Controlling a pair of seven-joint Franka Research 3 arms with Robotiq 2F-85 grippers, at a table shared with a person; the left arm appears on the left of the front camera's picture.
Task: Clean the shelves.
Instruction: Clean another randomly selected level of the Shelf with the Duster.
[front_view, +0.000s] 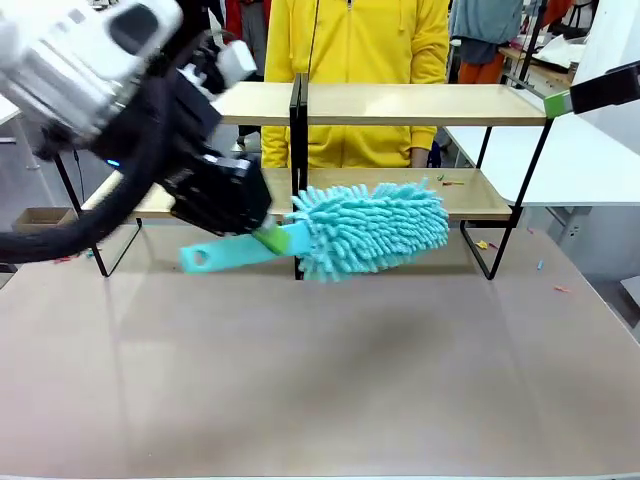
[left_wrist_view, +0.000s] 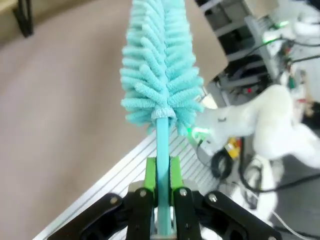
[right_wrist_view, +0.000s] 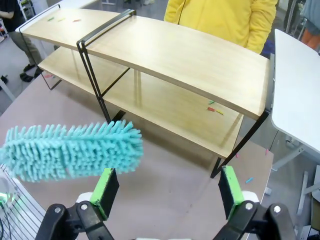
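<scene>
The shelves (front_view: 400, 103) are two units side by side, each with two light wooden boards on a thin black frame, standing across the far half of the table. My left gripper (front_view: 265, 236) is shut on the handle of a turquoise fluffy duster (front_view: 370, 228). The duster head hangs level in front of the lower boards, near the central uprights. In the left wrist view the green pads (left_wrist_view: 149, 175) clamp the handle, and the duster (left_wrist_view: 160, 65) points away over the tabletop. My right gripper (right_wrist_view: 168, 192) is open and holds nothing, high above the table facing the shelves (right_wrist_view: 190, 55). The duster (right_wrist_view: 70, 150) shows below it to the left.
A person in a yellow top (front_view: 355, 40) stands behind the shelves. Small coloured scraps (front_view: 450, 182) lie on the right-hand lower board's right end, and more scraps (front_view: 483, 243) lie on the grey-brown tabletop by the right leg. A white table (front_view: 590, 150) adjoins at the right.
</scene>
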